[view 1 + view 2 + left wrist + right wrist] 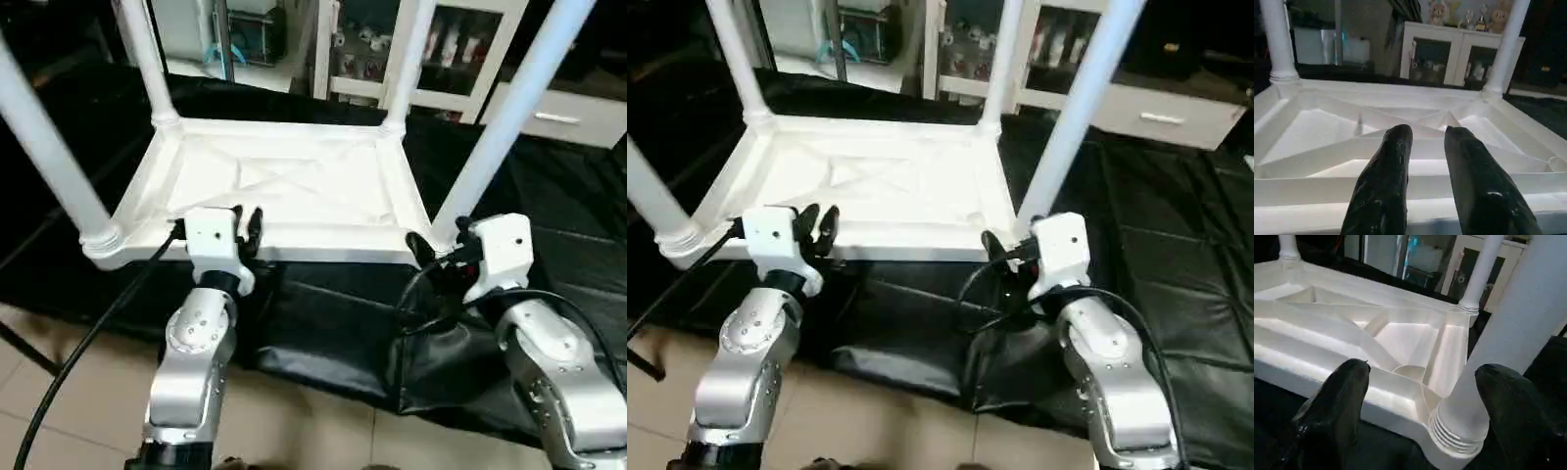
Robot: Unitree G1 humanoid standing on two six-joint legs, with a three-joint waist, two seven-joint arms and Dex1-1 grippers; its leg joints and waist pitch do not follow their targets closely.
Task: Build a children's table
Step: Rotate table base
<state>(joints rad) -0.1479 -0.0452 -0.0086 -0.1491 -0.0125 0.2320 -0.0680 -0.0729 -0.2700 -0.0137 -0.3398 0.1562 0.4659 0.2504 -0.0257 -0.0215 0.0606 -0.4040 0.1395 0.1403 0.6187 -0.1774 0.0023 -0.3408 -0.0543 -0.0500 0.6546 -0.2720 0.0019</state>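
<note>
Just beyond both claws, upturned tabletop (294, 186)

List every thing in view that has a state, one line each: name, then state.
tabletop: upside down on the black-covered work table, ribbed underside up.
four legs: all standing in the corner sockets, pointing up.
left gripper: at the tabletop's near rim, fingers a little apart, over the rim.
right gripper: open wide, fingers either side of the near right leg's base, not closed on it.
cabinet: glass doors shut.
</note>
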